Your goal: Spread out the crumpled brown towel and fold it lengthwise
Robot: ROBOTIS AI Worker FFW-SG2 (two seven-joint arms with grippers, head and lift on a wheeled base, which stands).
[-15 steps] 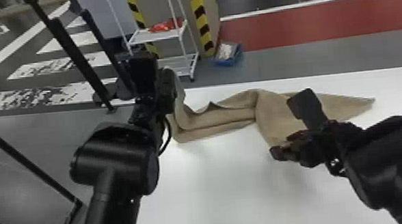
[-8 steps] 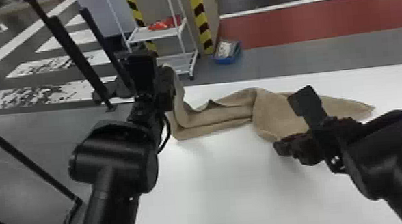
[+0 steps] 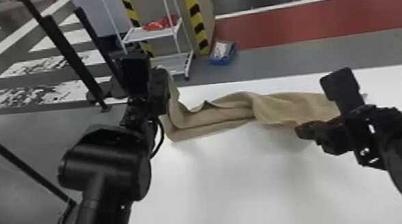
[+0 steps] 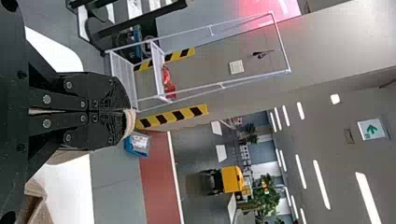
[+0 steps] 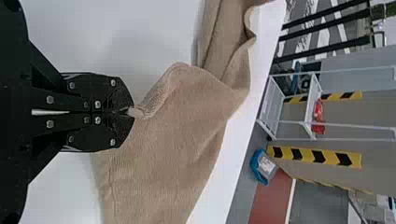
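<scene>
The brown towel [image 3: 211, 117] stretches crumpled and twisted across the far part of the white table. Over its left end, my left gripper [image 3: 162, 70] holds a lifted part; in the left wrist view the left gripper [image 4: 127, 111] is shut on the towel [image 4: 130, 122]. At the towel's right part is my right gripper [image 3: 316, 101], low over the near edge. The right wrist view has the right gripper [image 5: 132, 112] shut on a small pinch of the towel [image 5: 177, 121], the rest draping past the fingers onto the table.
The white table [image 3: 250, 184] extends toward me in front of the towel. Beyond its far edge stand a white wire shelf [image 3: 156, 33] with red items and a blue bin [image 3: 223, 52] on the floor. Black bars [image 3: 72, 58] rise at the left.
My right gripper has moved slightly, bringing the held towel edge a little away from me and rightward. The left arm stays about where it was, still holding its end.
</scene>
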